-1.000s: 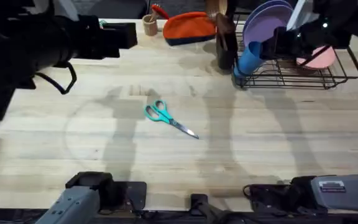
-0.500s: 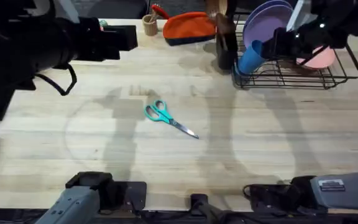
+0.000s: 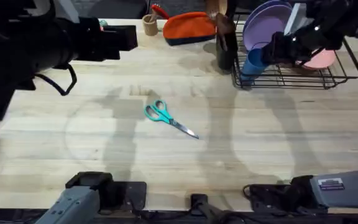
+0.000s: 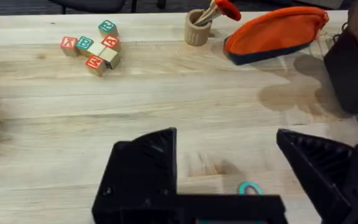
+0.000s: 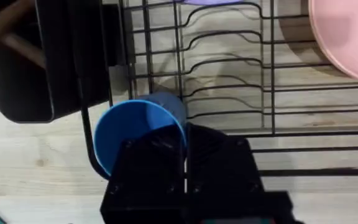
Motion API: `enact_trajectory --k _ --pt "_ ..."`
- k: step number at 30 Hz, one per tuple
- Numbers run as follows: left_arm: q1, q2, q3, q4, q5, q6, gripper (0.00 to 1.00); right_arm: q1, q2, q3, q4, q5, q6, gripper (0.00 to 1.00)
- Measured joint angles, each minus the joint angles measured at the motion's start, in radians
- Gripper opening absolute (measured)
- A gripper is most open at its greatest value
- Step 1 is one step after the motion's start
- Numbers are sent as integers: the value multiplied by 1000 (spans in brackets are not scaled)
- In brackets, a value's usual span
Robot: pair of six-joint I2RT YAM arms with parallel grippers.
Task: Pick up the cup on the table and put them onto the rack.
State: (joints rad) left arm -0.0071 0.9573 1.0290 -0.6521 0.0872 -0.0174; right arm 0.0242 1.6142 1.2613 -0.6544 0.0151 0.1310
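Observation:
The blue cup (image 3: 252, 61) hangs at the near left corner of the black wire rack (image 3: 328, 77), over its rim wire. My right gripper (image 3: 271, 52) is shut on it. In the right wrist view the two fingers pinch the wall of the cup (image 5: 135, 130) at the gripper (image 5: 185, 142), with the rack (image 5: 229, 93) wires just beyond. My left gripper (image 3: 127, 36) hovers high over the far left of the table (image 3: 135, 155). In its wrist view the left gripper (image 4: 229, 171) is open with nothing between its fingers.
Teal scissors (image 3: 165, 116) lie mid-table. A tall dark utensil holder (image 3: 225, 45) stands against the rack's left side. Purple plates (image 3: 265, 23) and a pink plate (image 3: 321, 58) sit in the rack. An orange pouch (image 3: 188, 28), a small wooden cup (image 3: 150, 25) and letter blocks (image 4: 92, 50) line the far edge.
The right gripper has carried the blue cup a little to the right and down, closer into the rack's corner. The left arm has not moved.

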Motion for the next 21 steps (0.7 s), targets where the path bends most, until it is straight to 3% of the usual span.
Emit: enact_trajectory --k 21 --pt "0 0 0 -1 0 0 993 0 0 0 -15 -31 12 32"
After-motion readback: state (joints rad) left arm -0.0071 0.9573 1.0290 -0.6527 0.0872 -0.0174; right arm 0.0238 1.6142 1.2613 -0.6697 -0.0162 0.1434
